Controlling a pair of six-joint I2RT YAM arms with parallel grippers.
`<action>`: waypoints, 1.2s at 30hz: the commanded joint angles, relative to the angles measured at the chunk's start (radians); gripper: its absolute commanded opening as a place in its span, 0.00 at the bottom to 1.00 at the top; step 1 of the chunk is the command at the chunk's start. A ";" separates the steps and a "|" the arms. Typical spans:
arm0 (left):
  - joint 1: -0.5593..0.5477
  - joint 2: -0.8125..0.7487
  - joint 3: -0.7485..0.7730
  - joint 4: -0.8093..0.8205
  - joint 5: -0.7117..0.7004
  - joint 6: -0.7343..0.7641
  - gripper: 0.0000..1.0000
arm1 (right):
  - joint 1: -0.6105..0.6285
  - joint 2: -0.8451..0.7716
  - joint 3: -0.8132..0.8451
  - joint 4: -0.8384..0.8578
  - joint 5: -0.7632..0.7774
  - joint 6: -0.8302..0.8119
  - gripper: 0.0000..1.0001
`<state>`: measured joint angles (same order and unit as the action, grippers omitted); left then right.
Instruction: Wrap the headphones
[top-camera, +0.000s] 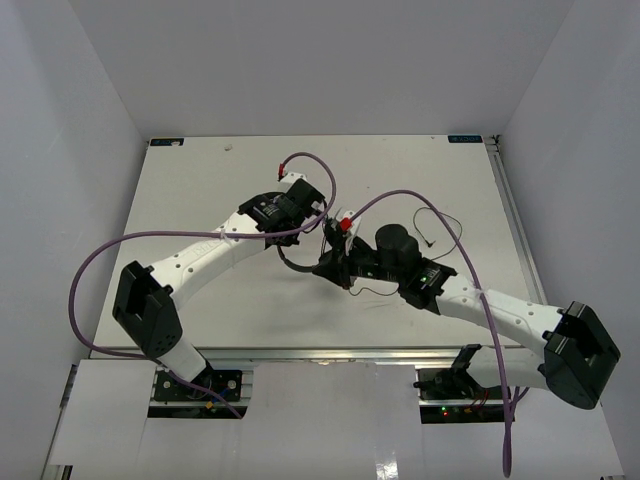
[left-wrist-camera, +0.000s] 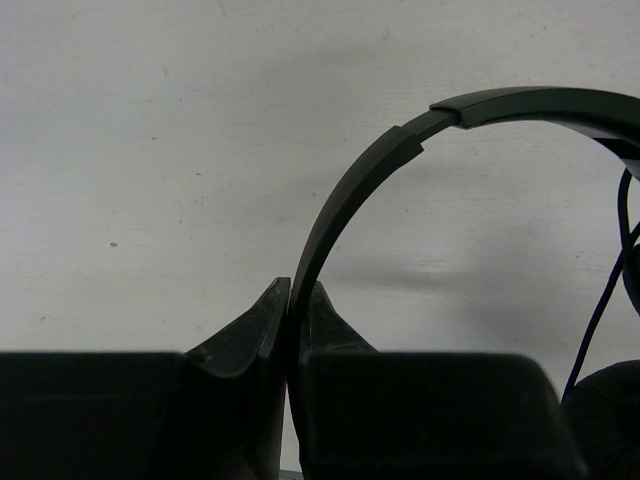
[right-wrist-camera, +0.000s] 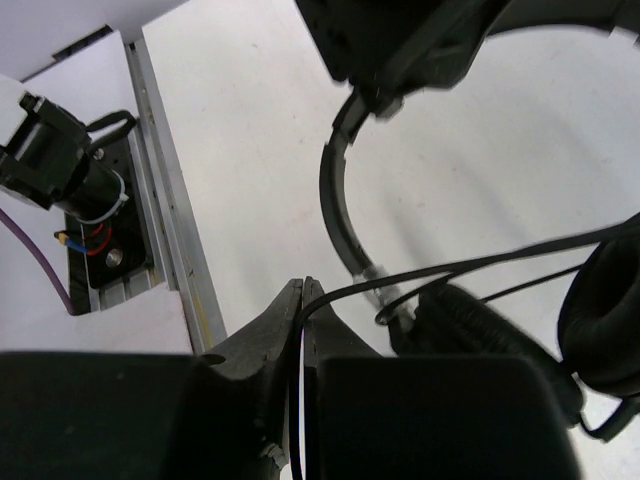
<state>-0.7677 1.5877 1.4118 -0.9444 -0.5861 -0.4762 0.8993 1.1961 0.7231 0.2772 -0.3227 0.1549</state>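
The black headphones (top-camera: 393, 243) hang between my two grippers over the middle of the table. My left gripper (left-wrist-camera: 295, 290) is shut on the thin curved headband (left-wrist-camera: 345, 195), which arcs up and to the right. A padded earcup (left-wrist-camera: 612, 410) shows at the lower right of the left wrist view. My right gripper (right-wrist-camera: 303, 287) is shut on the thin black cord (right-wrist-camera: 450, 265), which runs from its fingertips to the right past an earcup (right-wrist-camera: 610, 320). The left arm's fingers (right-wrist-camera: 420, 45) clamp the headband (right-wrist-camera: 335, 200) in the right wrist view. The cord's loose end (top-camera: 440, 225) lies on the table.
Thick purple cables (top-camera: 100, 260) loop over both arms. A metal rail (right-wrist-camera: 170, 220) runs along the table's near edge beside an arm's base mount (right-wrist-camera: 60, 170). White walls enclose the table (top-camera: 200, 180) on three sides.
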 joint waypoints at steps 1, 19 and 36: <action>0.007 -0.079 0.043 0.036 0.004 -0.068 0.00 | 0.074 -0.050 -0.061 0.104 0.085 0.026 0.08; 0.012 -0.276 0.015 0.121 0.122 -0.119 0.00 | 0.186 -0.091 -0.235 0.197 0.388 0.024 0.08; 0.013 -0.398 -0.011 0.133 0.223 -0.112 0.00 | 0.187 -0.050 -0.339 0.331 0.488 -0.033 0.08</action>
<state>-0.7586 1.2618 1.3995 -0.8455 -0.4050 -0.5839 1.0813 1.1302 0.4071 0.5233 0.1081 0.1504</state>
